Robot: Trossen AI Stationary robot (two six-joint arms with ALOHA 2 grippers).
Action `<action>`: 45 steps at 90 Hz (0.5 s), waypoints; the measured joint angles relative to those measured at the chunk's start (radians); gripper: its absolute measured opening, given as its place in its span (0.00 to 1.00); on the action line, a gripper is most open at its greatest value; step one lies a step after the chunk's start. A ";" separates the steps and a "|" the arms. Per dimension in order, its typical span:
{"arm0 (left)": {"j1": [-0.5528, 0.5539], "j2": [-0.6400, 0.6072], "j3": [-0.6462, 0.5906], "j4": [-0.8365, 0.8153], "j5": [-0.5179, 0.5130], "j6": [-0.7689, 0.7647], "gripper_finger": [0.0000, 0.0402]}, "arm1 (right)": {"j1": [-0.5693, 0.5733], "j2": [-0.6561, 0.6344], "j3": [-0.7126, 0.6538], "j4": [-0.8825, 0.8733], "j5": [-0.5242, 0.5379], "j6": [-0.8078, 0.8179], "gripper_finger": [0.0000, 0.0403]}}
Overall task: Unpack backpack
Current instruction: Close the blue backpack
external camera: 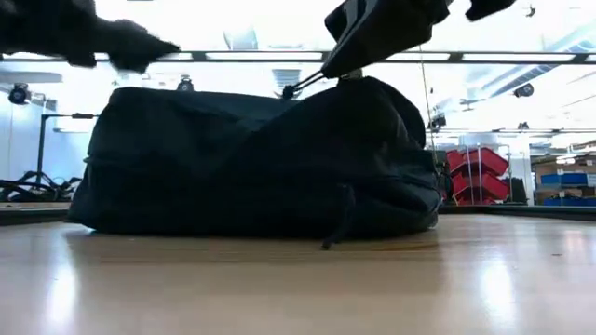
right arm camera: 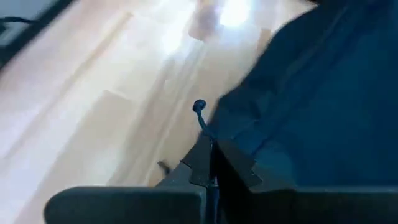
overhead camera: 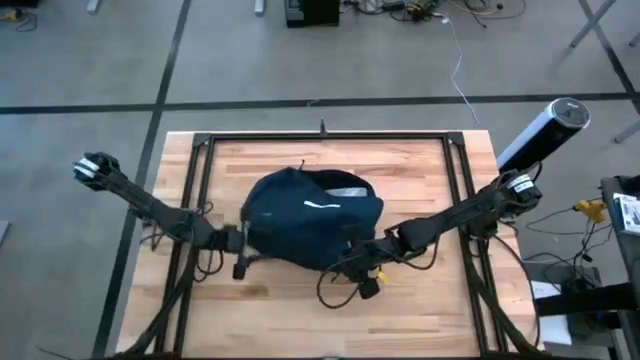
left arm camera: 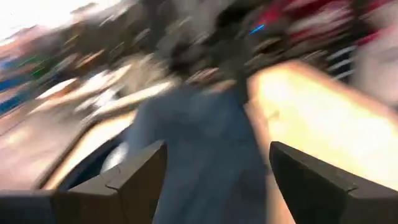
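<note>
While the large dark navy soft fabric backpack (overhead camera: 312, 228) sits slumped near the centre of the light wooden butcher-block surface (overhead camera: 420, 165), both arms are at it. High view: bag is a rounded, floppy mound with a short white stripe (overhead camera: 322, 205) on top and a strip of silvery-grey lining (overhead camera: 345, 190) showing at its 1 o'clock edge. Low view: base flat on the wood, a dark zipper pull cord (external camera: 337, 226) hanging down the near face.

Left end effector (overhead camera: 240, 240) is at the bag's 9 o'clock edge, held above the fabric with a gap. Left wrist view is motion-blurred, but its 2 dark fingers (left arm camera: 140, 177) stand well apart with blue-grey fabric between them, so open, nothing clamped.

Right end effector (overhead camera: 352, 258) is at the bag's 5 o'clock edge, raised to the height of the bag's top. Right wrist view: fingertips (right arm camera: 200, 163) pressed together with no gap, pinched on a thin dark zipper pull cord, whose small round end (right arm camera: 199, 106) sticks up just past the tips. Closed, gripping the zipper pull cord.

A loop of the right arm's own black cable (overhead camera: 335, 290) hangs from its wrist at 6 o'clock of the bag, beside a small yellow tag (overhead camera: 380, 275).
</note>
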 joint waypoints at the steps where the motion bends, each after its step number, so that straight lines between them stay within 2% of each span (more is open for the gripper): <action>1: 0.000 0.014 0.000 0.031 0.028 0.005 0.68 | -0.001 0.000 0.003 -0.009 -0.013 -0.001 0.00; 6: -0.001 0.078 0.000 0.146 0.128 0.028 0.68 | -0.001 0.000 0.027 -0.061 -0.070 0.000 0.00; 9: -0.001 0.110 0.000 0.184 0.149 0.046 0.68 | 0.000 0.000 0.044 -0.091 -0.091 0.005 0.00; 22: 0.038 0.233 0.000 0.228 0.090 0.055 0.68 | 0.006 -0.001 0.093 -0.127 -0.155 0.014 0.00; 33: 0.083 0.360 0.030 0.331 0.139 0.001 0.68 | 0.007 -0.001 0.099 -0.126 -0.167 0.000 0.00; 45: 0.084 0.509 0.115 0.390 0.153 0.058 0.68 | -0.005 0.000 0.098 -0.126 -0.169 -0.012 0.00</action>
